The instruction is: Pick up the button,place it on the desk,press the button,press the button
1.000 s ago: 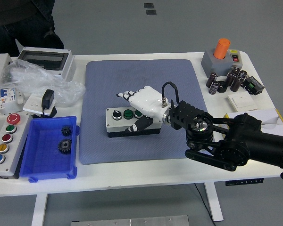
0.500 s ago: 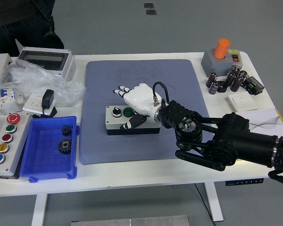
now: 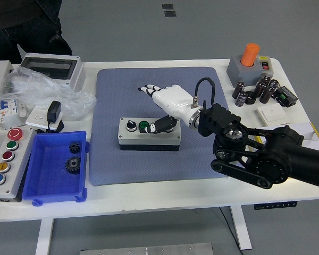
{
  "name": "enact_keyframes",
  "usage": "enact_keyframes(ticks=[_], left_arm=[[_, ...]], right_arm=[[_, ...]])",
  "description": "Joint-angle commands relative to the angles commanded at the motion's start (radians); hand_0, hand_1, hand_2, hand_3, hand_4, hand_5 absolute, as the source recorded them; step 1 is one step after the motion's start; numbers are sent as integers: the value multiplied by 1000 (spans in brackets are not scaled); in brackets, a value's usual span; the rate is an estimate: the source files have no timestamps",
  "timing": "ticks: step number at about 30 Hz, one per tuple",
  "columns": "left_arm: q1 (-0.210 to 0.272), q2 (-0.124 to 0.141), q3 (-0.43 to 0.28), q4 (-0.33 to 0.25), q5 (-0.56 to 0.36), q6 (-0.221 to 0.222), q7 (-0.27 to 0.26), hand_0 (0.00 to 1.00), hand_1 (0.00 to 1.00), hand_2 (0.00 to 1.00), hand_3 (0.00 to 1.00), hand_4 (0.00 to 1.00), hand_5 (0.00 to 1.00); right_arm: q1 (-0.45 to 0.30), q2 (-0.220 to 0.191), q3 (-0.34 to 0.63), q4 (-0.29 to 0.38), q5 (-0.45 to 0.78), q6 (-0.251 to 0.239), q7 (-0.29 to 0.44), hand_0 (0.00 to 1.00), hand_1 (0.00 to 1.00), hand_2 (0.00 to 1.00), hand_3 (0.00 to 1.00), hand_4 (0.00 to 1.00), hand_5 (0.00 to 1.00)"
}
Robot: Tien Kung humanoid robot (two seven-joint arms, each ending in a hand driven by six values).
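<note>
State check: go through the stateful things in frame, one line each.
button box: flat on the blue mat, not held
right hand: open, fingers spread, thumb over the box's top, its tip at the green button
blue bin: open, holds two black gears
enclosure: clear lid closed
orange button: standing up, untouched

A single head view looks forward and down from high on the robot's side of the white table [image 3: 165, 199], whose near edge runs across the lower part of the picture with grey floor below it and beyond its far edge. The view is wide enough to take in nearly the whole tabletop, cut only at the left. The blue-grey rectangular mat [image 3: 159, 95] lies near the centre. No second view is present.
</note>
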Motion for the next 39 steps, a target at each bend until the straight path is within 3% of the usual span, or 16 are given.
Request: enact_keyframes(ticks=[3,7,8,13,14,17,19,20,25,39], left_arm=[[1,-1,-3,0,1,2,0,591,622,595,608,517,359],[1,-1,-7,0,3,3,-2,591,622,595,608,517,359],[0,0,-7,0,3,3,-3,591,622,595,608,517,361],[-2,1,-7,0,3,5,-4,591,622,595,608,517,361],[-2,2,-7,0,2,5,-4,591,622,596,609,518,360],[-2,1,-8,-1,3,6,-5,591,622,596,609,518,360],[-1,1,-5,-1,0,6,-5,591,622,596,609,518,360],[-1,0,-5,-1,0,7,-5,591,622,596,609,520,360],[2,-1,3,-1,-7,8,-5,591,622,596,609,520,360],[1,-1,17,-1,-17,8,-4,591,623,597,609,521,363]], right_arm=[[-28,-70,66,94,-52,32,-61,462,619,998,998,998,609],[-44,-158,120,215,-134,119,-153,462,619,998,998,998,609],[-45,-181,122,248,-139,149,-180,437,582,768,998,973,572],[-57,-266,102,379,-71,284,-292,437,582,768,998,973,572],[-61,-274,100,400,-57,308,-309,320,441,302,909,555,243],[-76,-296,102,467,-25,385,-320,320,441,302,909,555,243],[-79,-306,104,468,-9,426,-320,320,441,302,909,555,243],[-80,-310,105,468,0,446,-320,371,399,237,990,347,23],[-72,-304,99,468,27,465,-320,371,399,237,990,347,23],[-21,-219,0,454,48,423,-320,344,359,229,998,309,2]])
